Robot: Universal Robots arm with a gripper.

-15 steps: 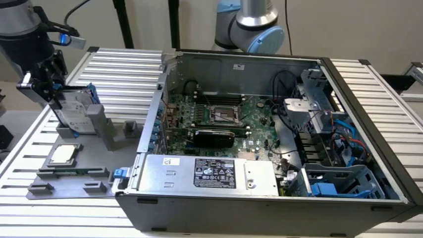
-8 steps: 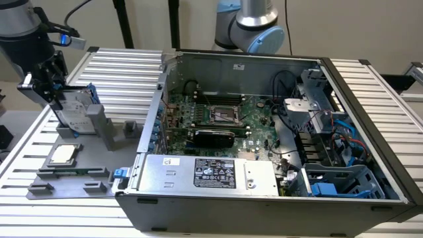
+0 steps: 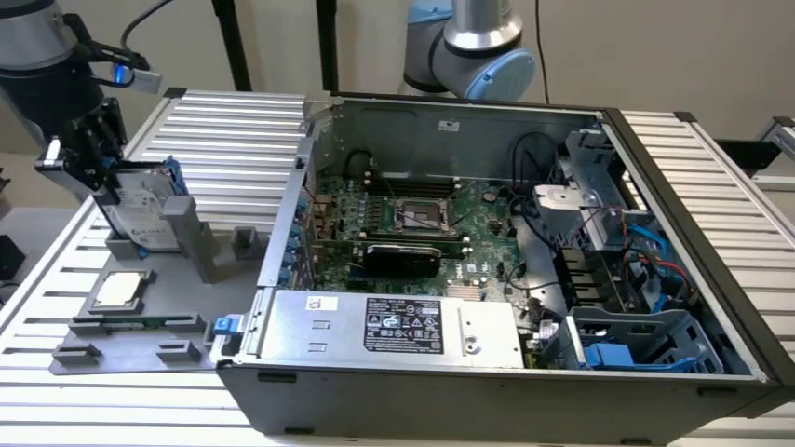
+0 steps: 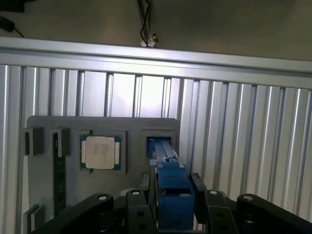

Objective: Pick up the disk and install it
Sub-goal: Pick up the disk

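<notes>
1. Upper left of the frame: a silver-grey arm segment (image 3: 32, 33), then a black wrist, a blue light glowing and a black cable (image 3: 147, 20) looping off.
2. Top centre: a silver joint (image 3: 478, 65) with pale-blue caps.
3. Now the gripper (image 4: 171, 180): matte black housing, round silver screws (image 4: 102, 198).

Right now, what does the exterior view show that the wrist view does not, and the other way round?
Exterior view: the open computer case with its motherboard and grey power supply. Wrist view: a cable end hanging past the table. Both: the disk in its blue frame, upright in the grey tray with the gripper at it, and the square chip nearby.
</notes>
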